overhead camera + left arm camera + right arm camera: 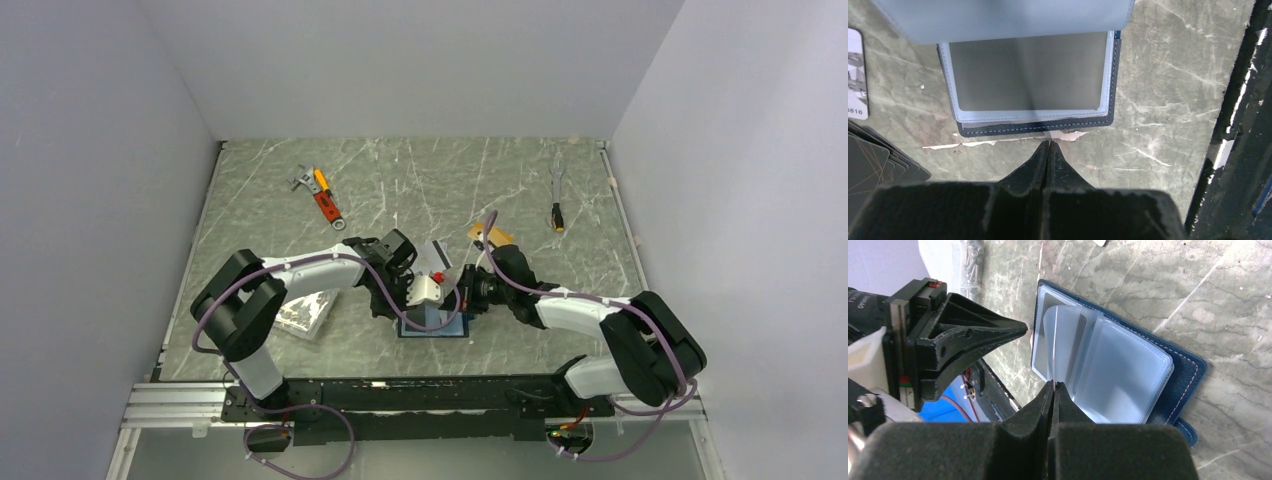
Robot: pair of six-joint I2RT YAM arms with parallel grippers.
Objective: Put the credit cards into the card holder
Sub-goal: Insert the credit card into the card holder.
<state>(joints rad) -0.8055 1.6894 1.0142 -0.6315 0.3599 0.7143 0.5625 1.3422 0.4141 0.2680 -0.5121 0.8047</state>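
Holding a clear plastic sleeve (pixel 1064 340) of the navy-blue folding card holder (pixel 1188 371) steady in clamped right jaws, with the shut, empty left jaws just outside the holder's edge.

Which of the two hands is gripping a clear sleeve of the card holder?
The right hand: shut, it pinches a raised sleeve of the card holder. The left hand is shut on nothing, just outside the holder's edge.

Navy card holder (pixel 1186 371) with pale blue-grey sleeves (pixel 1123 375) on grey-green, white-veined table (pixel 1233 295)
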